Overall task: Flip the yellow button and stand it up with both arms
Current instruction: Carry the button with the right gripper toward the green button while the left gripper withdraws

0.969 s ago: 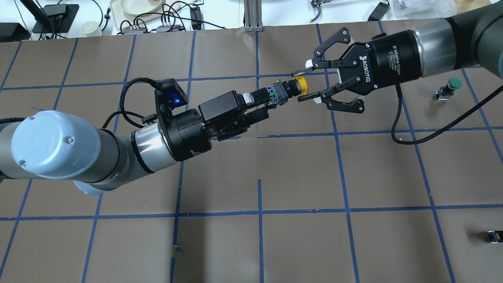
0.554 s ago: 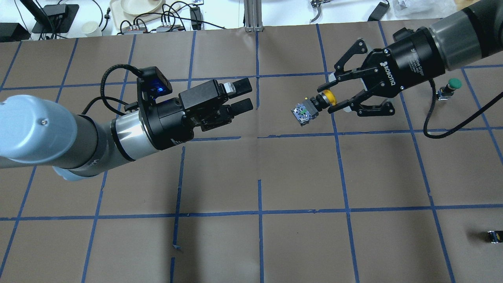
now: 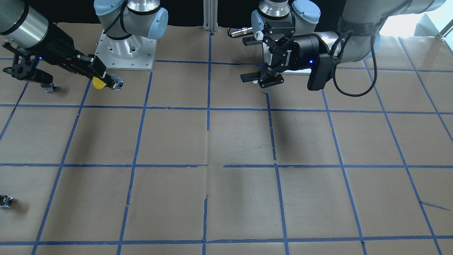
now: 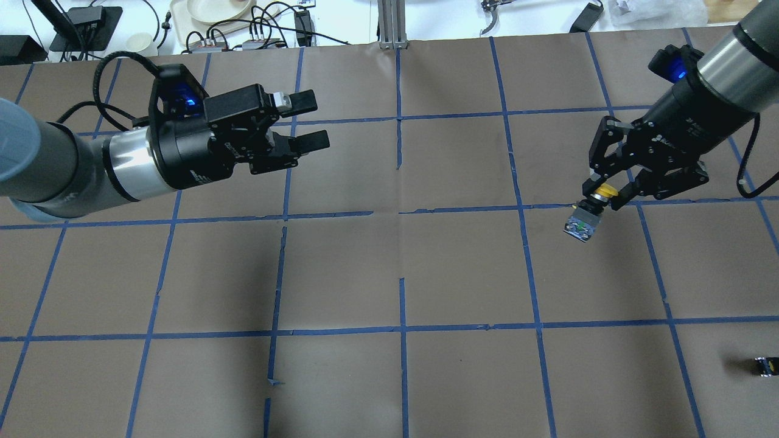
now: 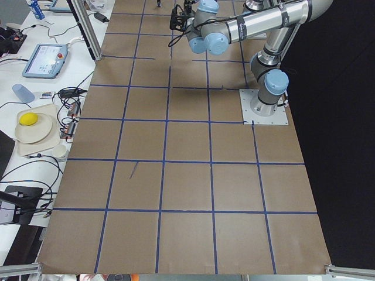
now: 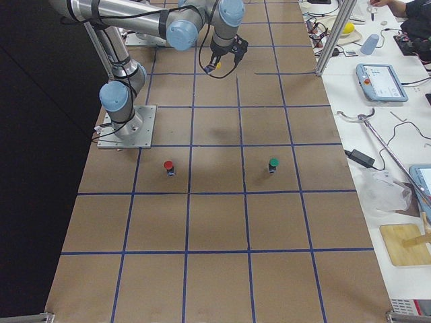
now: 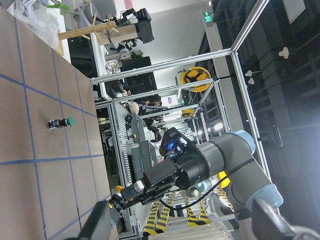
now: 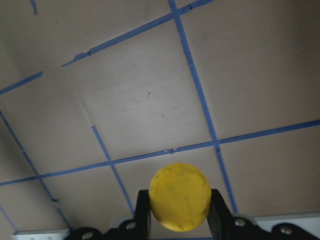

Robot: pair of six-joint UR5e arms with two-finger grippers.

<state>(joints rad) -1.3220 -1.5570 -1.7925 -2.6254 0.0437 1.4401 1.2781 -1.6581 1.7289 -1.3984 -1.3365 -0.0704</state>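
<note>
Closest to the right wrist camera is the yellow button [image 8: 180,196], a small push-button switch with a round yellow mushroom cap, a black barrel and a grey square base. It is pinched by its cap between the narrowed fingers of the black two-finger right gripper [image 4: 602,196]. Its base hangs lowermost, tilted rather than plumb, above the brown paper table with its blue tape grid [image 4: 401,267], and as far as I can judge it is not yet touching. Farther off across the table, the black left gripper [image 4: 309,120] stands spread wide and empty on its own side. What has just changed is the hand-over. A second ago the left gripper clamped the base while the right one gaped around the cap. Then the right closed and the left let go. Since then the right arm has swung outward and tipped downward, and the left has drawn back. The flip looks done, so what remains is to lower the base flat and release. Well apart from both grippers, a tiny dark switch block [image 4: 765,365] lies on the paper.
</note>
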